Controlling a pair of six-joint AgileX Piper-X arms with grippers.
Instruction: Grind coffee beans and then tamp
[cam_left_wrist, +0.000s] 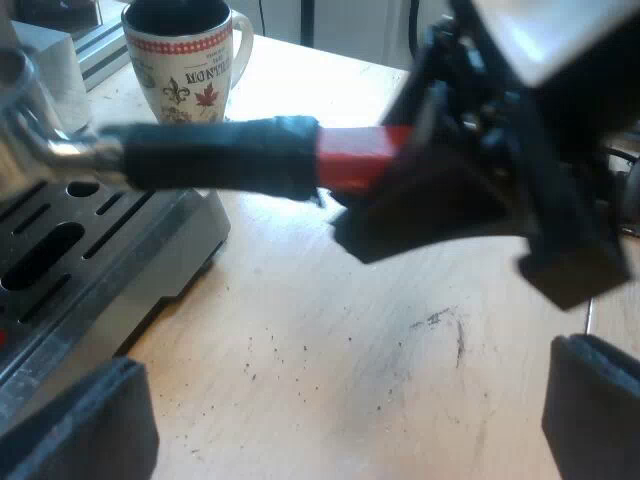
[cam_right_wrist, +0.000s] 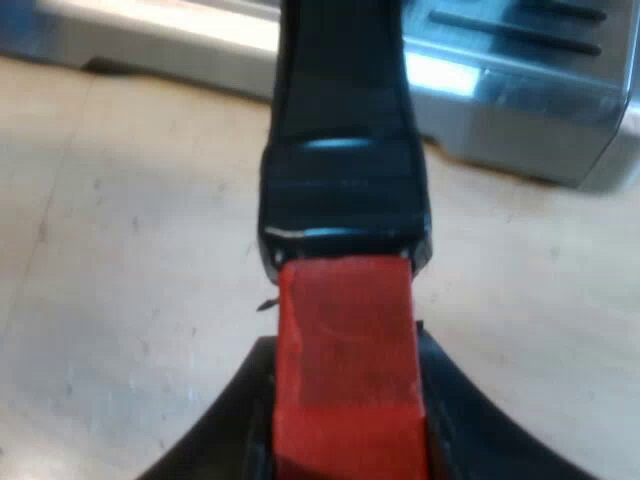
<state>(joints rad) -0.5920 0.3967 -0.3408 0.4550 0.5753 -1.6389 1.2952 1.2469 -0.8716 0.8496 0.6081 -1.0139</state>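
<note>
Over the worktop, beside the espresso machine and its slotted drip tray, my left gripper hangs with its fingers spread wide and nothing between them. Past them the holder reaches out from the machine's front. Its metal neck is above the tray and its dark handle runs level over the wood to the red end, where my right gripper has hold. The right wrist view settles the grasp: those fingers are clamped on either side of the red end, with the handle pointing toward the machine's base. Whether the holder's basket is seated in the machine, or has grounds in it, I cannot tell. I judge the step to be working the holder at the machine for the grind. The grip sits at the very tip, so a small tilt of the wrist would swing the basket a long way. The move should therefore be slow, level and in line with the handle, and the open left fingers should be held clear of it. The worktop is pale wood, dusted with dark specks that look like grounds. A printed mug stands near the machine, apart from the handle. Of the room only a pale background behind the mug can be made out.
</note>
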